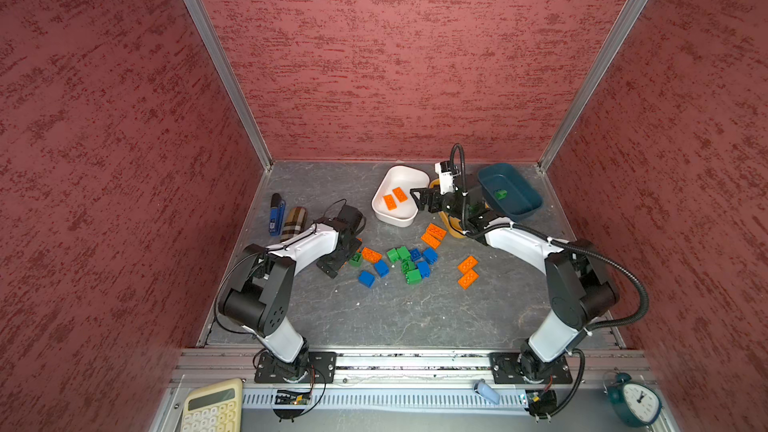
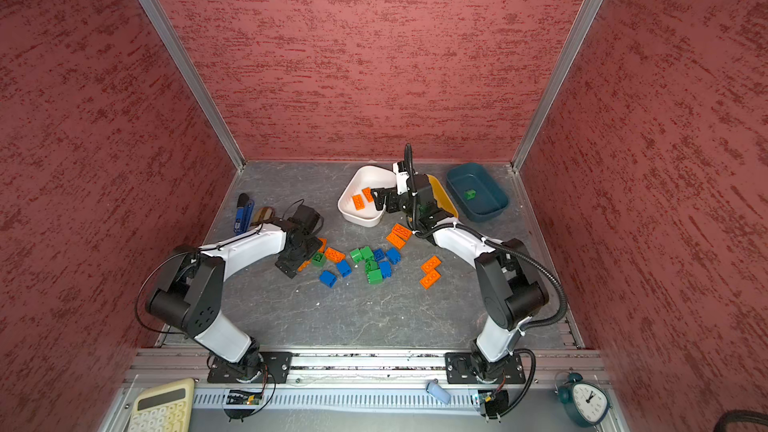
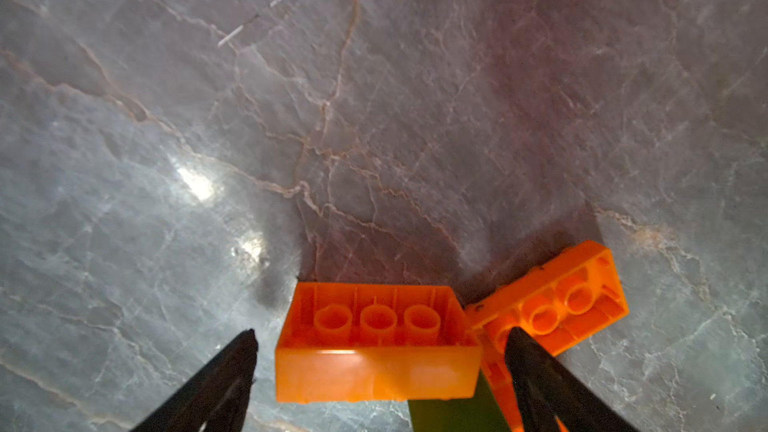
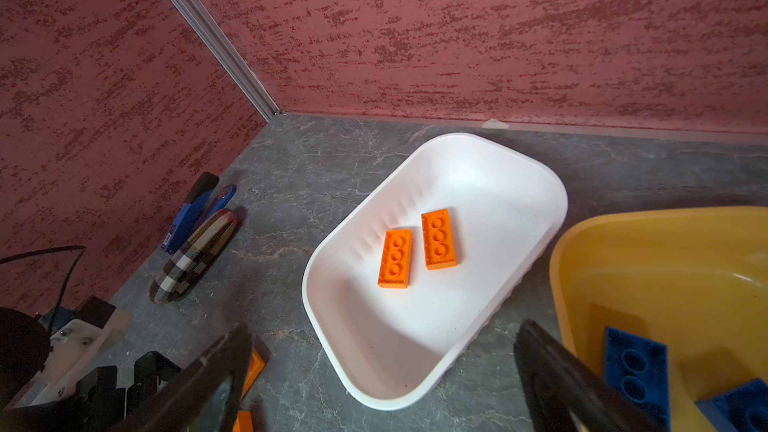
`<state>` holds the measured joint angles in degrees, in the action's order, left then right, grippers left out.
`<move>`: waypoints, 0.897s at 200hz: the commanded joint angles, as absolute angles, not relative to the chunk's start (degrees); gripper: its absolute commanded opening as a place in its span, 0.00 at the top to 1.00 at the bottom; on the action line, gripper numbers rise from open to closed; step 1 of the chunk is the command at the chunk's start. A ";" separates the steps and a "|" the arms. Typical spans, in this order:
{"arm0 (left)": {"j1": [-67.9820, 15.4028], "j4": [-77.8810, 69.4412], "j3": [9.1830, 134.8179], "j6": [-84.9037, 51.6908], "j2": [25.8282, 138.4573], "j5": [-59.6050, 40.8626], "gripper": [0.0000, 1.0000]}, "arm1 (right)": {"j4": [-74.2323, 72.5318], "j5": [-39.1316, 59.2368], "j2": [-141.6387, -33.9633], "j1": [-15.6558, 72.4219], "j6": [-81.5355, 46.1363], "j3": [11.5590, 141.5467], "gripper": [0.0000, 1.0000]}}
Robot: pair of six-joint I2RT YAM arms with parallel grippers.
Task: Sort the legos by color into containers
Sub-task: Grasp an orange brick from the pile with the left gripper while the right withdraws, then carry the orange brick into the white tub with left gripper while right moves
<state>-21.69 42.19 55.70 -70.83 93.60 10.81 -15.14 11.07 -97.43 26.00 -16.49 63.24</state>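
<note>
Risk, nine o'clock of pile (image 1: 409, 263): my left gripper (image 3: 381, 332), jaws spread, straddled a brick (image 3: 376, 363); its neighbour (image 3: 557, 305) could jam them; right gripper (image 4: 385, 326) gaped empty.

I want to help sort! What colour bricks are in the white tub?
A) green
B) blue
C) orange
C: two orange bricks lie flat inside the white tub, and nothing else is in it.
</note>
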 commanded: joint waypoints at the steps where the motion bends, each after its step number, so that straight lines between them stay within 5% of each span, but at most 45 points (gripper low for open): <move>1: -21.01 40.77 55.26 -69.44 94.96 11.57 0.07 | -16.33 10.09 -95.55 26.08 -16.14 62.82 0.01; 179: -20.74 34.95 51.84 -57.32 80.04 16.41 0.58 | -18.06 -0.95 -87.14 26.04 -21.03 55.96 0.01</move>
<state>-20.91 37.34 49.56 -61.43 82.85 14.66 -15.64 2.85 -91.11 26.00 -19.62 58.30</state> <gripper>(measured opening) 0.666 0.987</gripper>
